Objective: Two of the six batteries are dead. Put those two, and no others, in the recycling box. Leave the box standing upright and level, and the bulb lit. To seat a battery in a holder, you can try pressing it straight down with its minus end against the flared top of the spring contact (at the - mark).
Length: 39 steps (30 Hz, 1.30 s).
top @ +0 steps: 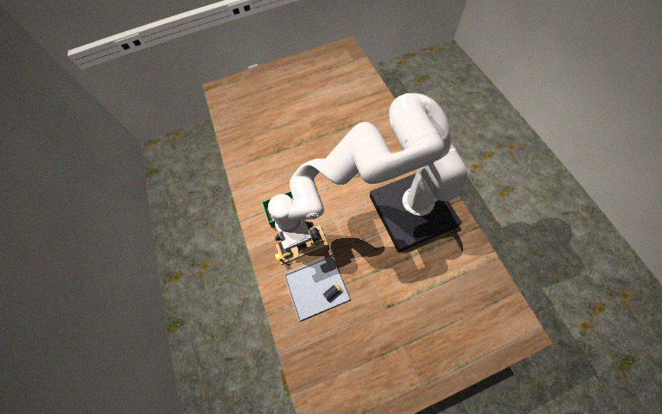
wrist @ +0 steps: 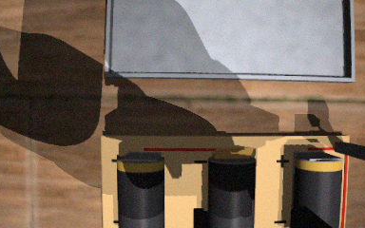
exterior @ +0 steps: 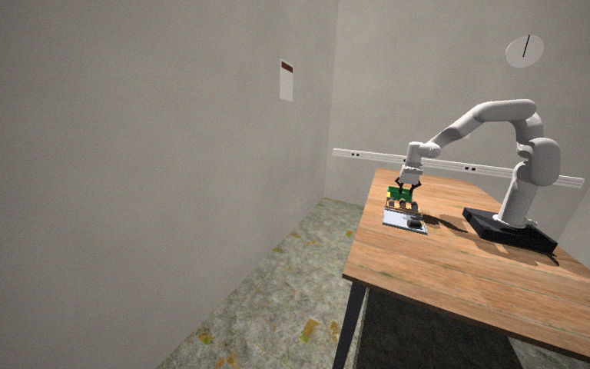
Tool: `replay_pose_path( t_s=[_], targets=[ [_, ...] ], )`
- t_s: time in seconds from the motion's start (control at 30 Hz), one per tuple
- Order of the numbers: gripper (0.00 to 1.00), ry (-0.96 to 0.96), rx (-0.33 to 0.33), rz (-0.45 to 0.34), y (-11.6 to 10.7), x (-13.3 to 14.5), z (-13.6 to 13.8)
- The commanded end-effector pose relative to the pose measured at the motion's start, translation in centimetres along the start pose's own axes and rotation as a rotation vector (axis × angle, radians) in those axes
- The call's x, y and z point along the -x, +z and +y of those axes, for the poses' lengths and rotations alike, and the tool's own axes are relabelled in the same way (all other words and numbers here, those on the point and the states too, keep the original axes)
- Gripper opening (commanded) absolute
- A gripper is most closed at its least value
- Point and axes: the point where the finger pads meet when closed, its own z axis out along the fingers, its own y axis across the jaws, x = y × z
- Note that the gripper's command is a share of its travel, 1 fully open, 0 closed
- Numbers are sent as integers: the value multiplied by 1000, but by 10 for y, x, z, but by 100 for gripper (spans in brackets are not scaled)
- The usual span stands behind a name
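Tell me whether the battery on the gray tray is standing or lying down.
Lying down: the battery rests on its side on the tray.

Bare test rm: grey walls (exterior: pixel 152 160), wall power strip (top: pixel 160 30), one wood table (exterior: pixel 472 274).
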Motion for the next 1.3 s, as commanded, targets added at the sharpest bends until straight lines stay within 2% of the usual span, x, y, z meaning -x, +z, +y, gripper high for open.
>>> replay_pose_path(
  t_s=[0.0,0.6,0.83,1.27],
  targets=[
    [51,0,5,0,-2,0,2],
    [51,0,5,0,-3,0,2],
    [51,0,5,0,-51,0,1],
    [51,0,5,0,-51,0,1]
  ],
)
